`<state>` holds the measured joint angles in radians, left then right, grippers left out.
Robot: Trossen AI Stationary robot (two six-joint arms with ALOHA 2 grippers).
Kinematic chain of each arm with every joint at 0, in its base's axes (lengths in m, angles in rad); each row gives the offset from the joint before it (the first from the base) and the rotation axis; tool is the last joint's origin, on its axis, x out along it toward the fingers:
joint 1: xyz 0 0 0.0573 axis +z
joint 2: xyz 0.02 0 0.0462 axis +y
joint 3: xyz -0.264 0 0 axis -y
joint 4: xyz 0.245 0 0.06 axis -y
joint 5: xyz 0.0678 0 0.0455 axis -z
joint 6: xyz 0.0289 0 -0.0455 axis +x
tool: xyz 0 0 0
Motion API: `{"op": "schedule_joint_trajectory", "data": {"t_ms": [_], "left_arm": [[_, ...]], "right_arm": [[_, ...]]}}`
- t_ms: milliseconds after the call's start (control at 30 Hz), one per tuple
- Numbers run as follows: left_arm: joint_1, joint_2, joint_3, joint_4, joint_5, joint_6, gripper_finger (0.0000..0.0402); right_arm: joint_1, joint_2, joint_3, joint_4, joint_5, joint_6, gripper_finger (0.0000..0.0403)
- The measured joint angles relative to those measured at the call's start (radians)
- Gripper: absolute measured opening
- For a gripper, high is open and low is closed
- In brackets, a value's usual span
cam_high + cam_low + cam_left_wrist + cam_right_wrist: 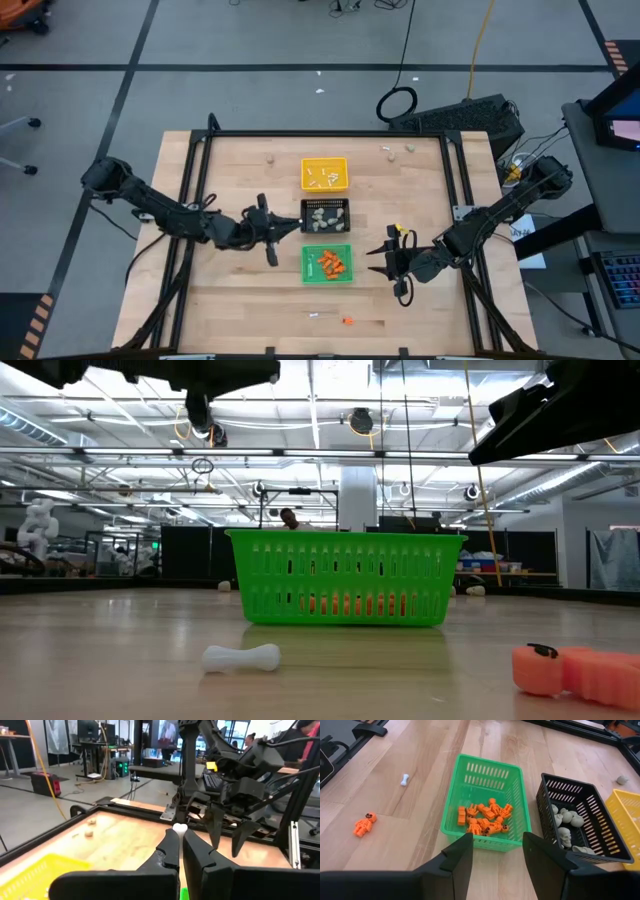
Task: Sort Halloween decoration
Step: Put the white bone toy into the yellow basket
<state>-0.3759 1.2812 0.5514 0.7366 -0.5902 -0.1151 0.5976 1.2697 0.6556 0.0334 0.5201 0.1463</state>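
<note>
Left gripper (pixel 180 851) pinching a white bone (pixel 179 828), right gripper (pixel 496 851) hanging open by the green tray (pixel 514 775).
Left fingers are closing tight on the bone just left of the black tray (pixel 342 204). Right jaws are sitting wide, holding nothing, just right of the green tray of orange figures (pixel 485 819). Skulls (pixel 566 822) are lying in the black tray, white bones (pixel 322 178) in the yellow tray (pixel 343 163). One orange figure (pixel 364 825) and one loose bone (pixel 405 779) are lying on the table (pixel 230 300) near its front edge; a few lumps (pixel 268 157) at the far edge.

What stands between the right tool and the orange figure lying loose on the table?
Nothing visible. The open right tool hovers near the green tray; the orange figure lies on bare wood beside it.
</note>
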Motion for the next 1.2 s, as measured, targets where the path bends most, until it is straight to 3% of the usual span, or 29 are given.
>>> {"op": "schedule_joint_trajectory", "data": {"t_ms": [267,500,733,1200], "left_arm": [[0.137,0.0,0.079,-0.21,0.092,-0.006,0.0002],[0.28,0.0,0.266,-0.56,0.147,-0.011,0.0002],[0.423,0.009,0.44,-0.797,0.232,0.013,0.0002],[0.625,0.23,0.616,-0.92,0.44,0.119,0.0002]], "right_arm": [[0.0,0.0,0.0,0.0,0.0,0.007,0.0157],[0.0,0.0,0.0,0.0,0.002,0.007,0.0157],[0.0,0.0,0.0,0.0,0.003,-0.008,0.0157],[-0.02,0.0,0.0,0.0,0.011,-0.065,0.0157]]}}
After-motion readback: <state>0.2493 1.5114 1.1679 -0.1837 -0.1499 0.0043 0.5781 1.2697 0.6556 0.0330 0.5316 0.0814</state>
